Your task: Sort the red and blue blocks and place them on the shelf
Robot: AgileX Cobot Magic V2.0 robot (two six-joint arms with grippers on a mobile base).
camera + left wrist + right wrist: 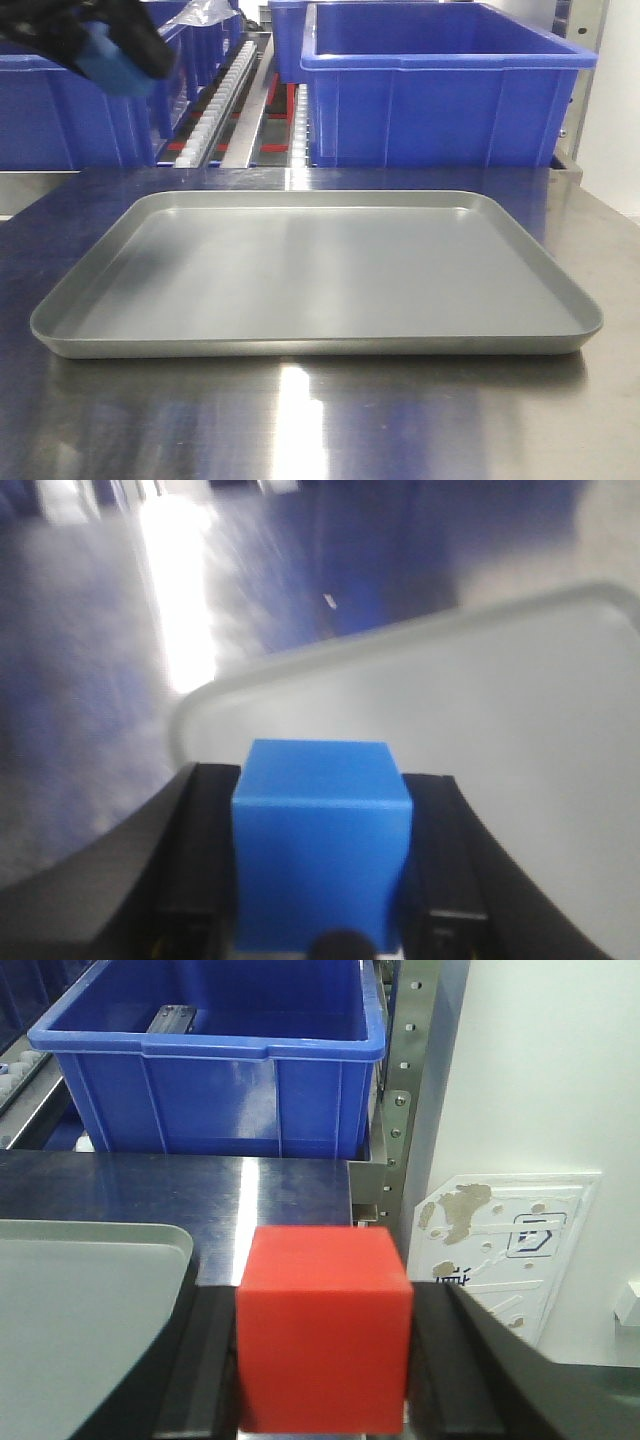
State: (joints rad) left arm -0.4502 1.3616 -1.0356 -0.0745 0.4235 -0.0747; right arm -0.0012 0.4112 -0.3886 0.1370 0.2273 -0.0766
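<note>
My left gripper is shut on the blue block, a matte cube held above a corner of the grey tray. In the front view the same gripper shows blurred at the top left, with the blue block in it, in front of the shelf's tubs. My right gripper is shut on the red block, held over the steel table beyond the tray's right edge. The shelf with its roller rails stands behind the table.
A shallow grey tray with nothing in it lies in the middle of the steel table. Large blue tubs fill the shelf behind. A steel upright and a white wall bound the right side.
</note>
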